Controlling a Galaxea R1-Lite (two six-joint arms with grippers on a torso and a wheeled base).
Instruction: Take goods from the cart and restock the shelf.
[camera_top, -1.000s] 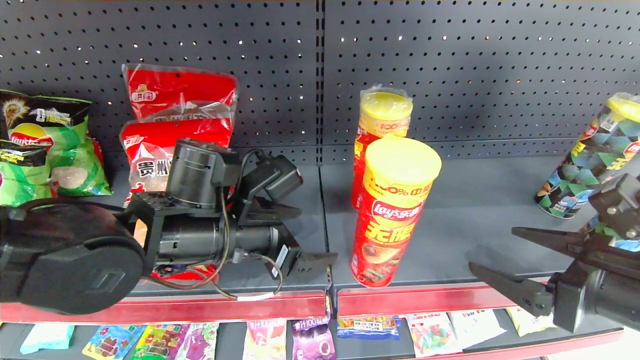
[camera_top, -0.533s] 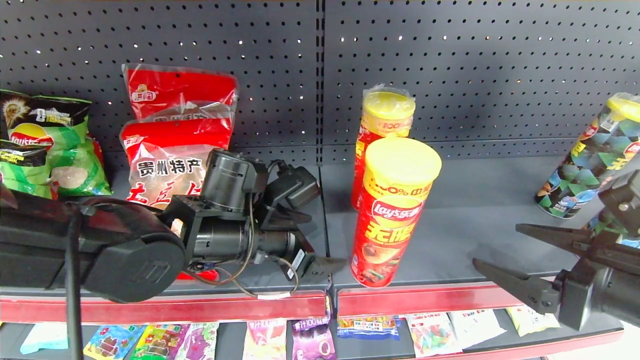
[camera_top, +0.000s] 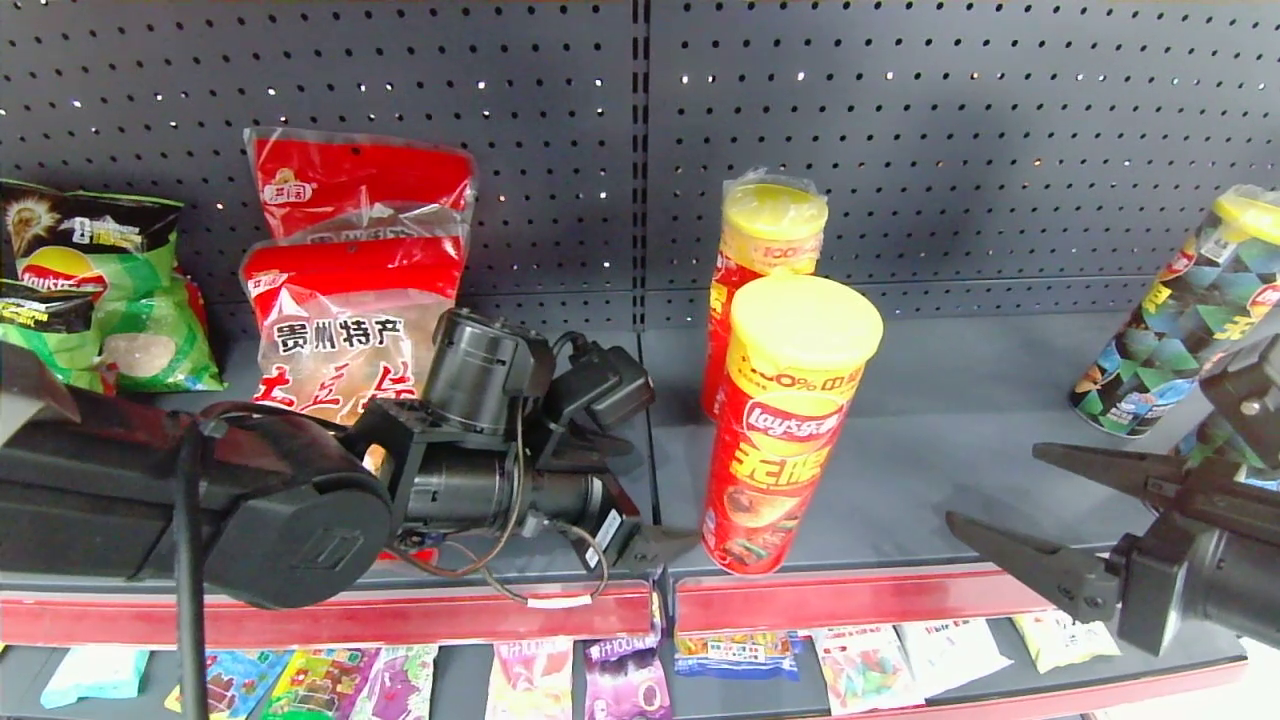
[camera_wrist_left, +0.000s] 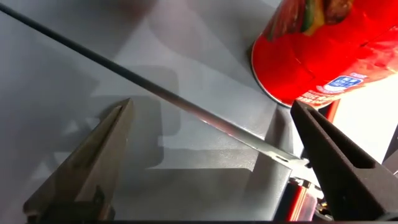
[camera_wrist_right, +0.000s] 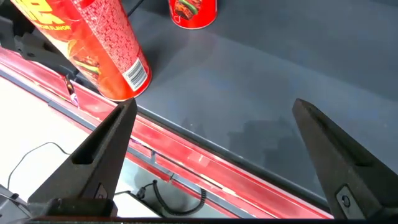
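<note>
Bright light on the shelf (camera_top: 900, 420).
Soft grey shadows lie on it, a white shine crosses it, and tiny lights peek through the back wall (camera_top: 480, 85).

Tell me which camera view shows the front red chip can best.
The head view: the front red chip can stands whole there, yellow lid to base, at the front edge of the shelf. The left wrist view gives its bottom end; the right wrist view its lower body, lid cut off.
</note>
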